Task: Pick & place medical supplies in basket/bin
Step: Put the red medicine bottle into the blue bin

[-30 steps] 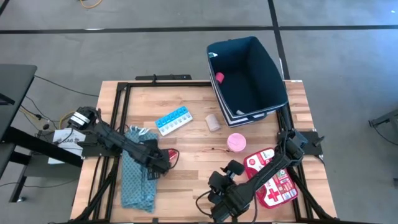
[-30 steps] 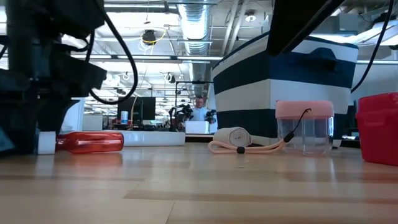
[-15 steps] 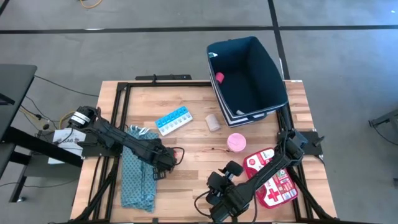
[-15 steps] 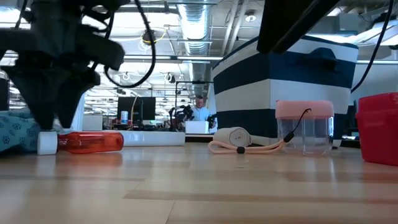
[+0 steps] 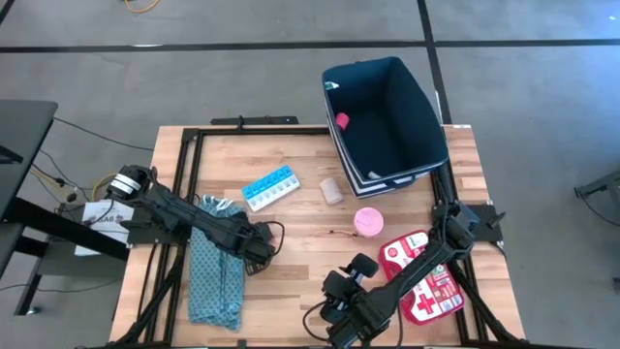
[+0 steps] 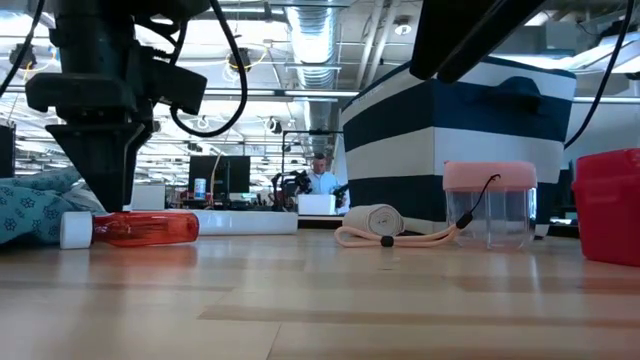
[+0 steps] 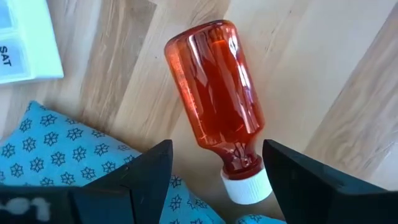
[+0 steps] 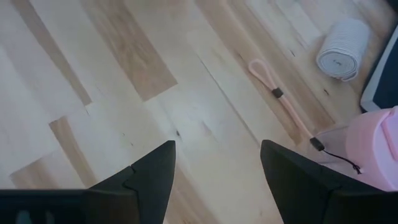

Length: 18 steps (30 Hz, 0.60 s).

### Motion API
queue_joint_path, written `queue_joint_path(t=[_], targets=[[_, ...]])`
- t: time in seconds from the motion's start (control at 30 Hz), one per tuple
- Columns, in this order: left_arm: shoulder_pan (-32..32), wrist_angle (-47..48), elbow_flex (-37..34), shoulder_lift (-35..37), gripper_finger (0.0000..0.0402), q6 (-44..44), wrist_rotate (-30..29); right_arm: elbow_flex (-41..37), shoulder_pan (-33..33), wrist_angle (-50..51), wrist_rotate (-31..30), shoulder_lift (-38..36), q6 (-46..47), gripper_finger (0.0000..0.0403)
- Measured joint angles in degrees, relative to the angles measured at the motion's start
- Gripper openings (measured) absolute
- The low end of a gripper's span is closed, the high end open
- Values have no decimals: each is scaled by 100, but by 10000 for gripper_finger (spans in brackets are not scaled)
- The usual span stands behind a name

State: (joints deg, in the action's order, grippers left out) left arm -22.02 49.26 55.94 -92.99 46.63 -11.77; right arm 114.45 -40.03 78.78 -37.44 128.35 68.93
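Note:
A red see-through bottle [image 7: 214,93] with a white cap [image 7: 245,186] lies on its side on the wood, beside the teal patterned cloth [image 5: 215,276]. My left gripper [image 7: 216,152] hovers open just over the bottle's neck [image 6: 100,195], one finger on each side, pointing down. My right gripper [image 5: 347,275] hangs open over bare wood near the front edge, touching nothing. The navy bin [image 5: 387,116] stands at the far right with a pink cube [image 5: 341,121] inside. The pill organizer [image 5: 270,187], bandage roll [image 5: 332,190], pink-lidded clear jar [image 5: 368,221] and first aid pouch [image 5: 423,279] lie on the table.
A thin pink cord [image 8: 280,93] runs from the jar [image 8: 376,149] toward the bandage roll [image 8: 342,56]. Black frame rails [image 5: 189,155] edge the table. Bare wood lies between the two grippers.
My left gripper has risen off the table and rolled about its own axis, drifting slightly toward the table's right. The bottle has stayed lying where it was, and the teal cloth now shows behind it in the low view.

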Motion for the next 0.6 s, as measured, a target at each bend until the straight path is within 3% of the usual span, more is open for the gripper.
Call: queue_joint_path(t=[0.6], targets=[[-39, -29, 0, 0, 242, 2, 94, -2, -4, -4, -14, 0, 2, 230]])
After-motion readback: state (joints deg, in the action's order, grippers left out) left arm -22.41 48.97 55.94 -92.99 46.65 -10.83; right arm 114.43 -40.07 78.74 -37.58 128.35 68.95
